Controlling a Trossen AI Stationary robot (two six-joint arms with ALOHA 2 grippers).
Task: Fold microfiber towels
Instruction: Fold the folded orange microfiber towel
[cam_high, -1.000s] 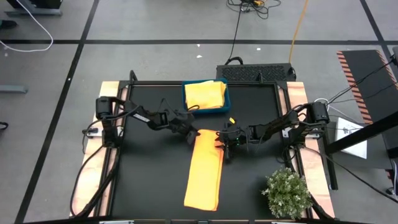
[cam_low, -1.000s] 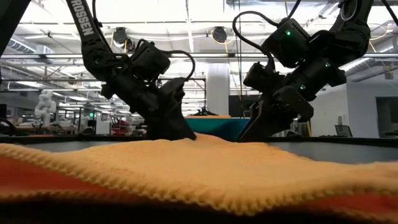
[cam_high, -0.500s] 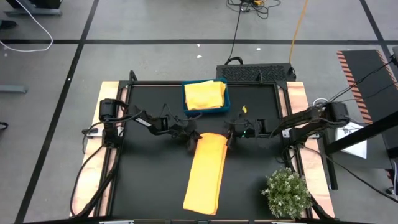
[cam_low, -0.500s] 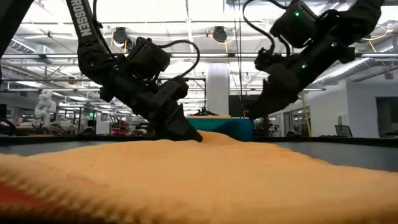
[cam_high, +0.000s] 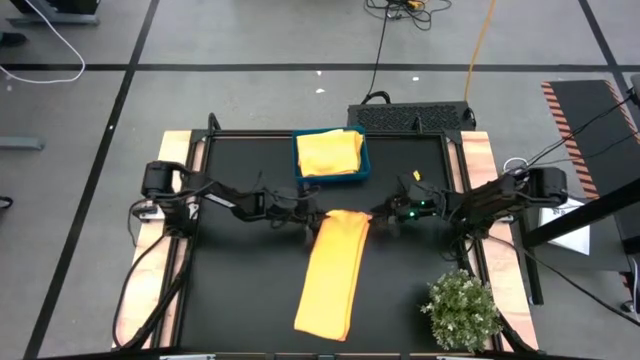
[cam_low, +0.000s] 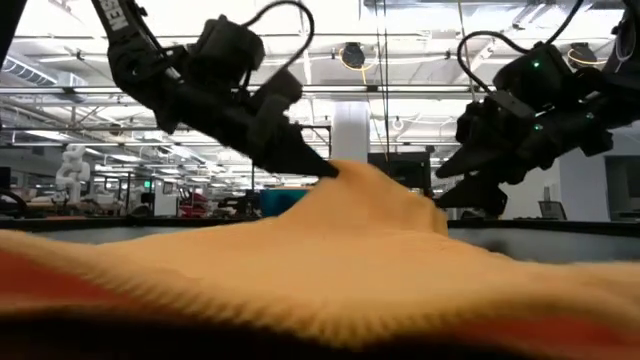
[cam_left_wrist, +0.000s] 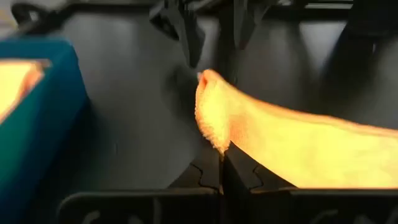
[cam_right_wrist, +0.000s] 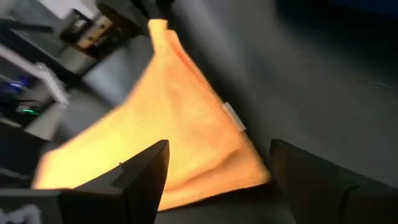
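Towel in hand: an orange microfiber towel (cam_high: 335, 270), lying as a long narrow strip down the middle of the black table (cam_high: 240, 300), its far end lifted off the surface.
How it handles: looks soft and light; the raised end drapes into a peak and sags away on both sides, so I'd expect it to droop wherever it isn't held.
Surface: fuzzy pile, likely to cling to itself and drag a little on the tabletop rather than slide freely.
Where to grip: by the corners of the far short edge, one each side, so the edge stays straight when carried over; a pinch mid-edge would probably let the corners flop.
Left gripper (cam_left_wrist: 221, 163): fingers pressed together on the towel's far left corner, holding it up off the table.
Right gripper (cam_right_wrist: 214, 171): fingers spread wide, the far right corner between them, raised and not yet clamped.
Small tag: a pale label (cam_right_wrist: 234, 117) shows on the towel's edge near the right gripper.
Other towels: a yellow-orange one (cam_high: 328, 152) sits folded in the teal tray (cam_high: 364, 160) at the table's back edge.
Plant: a small bushy plant (cam_high: 462, 312) stands at the near right corner, well apart from the strip.
Risk: with one corner held, I'd guess the edge will skew.
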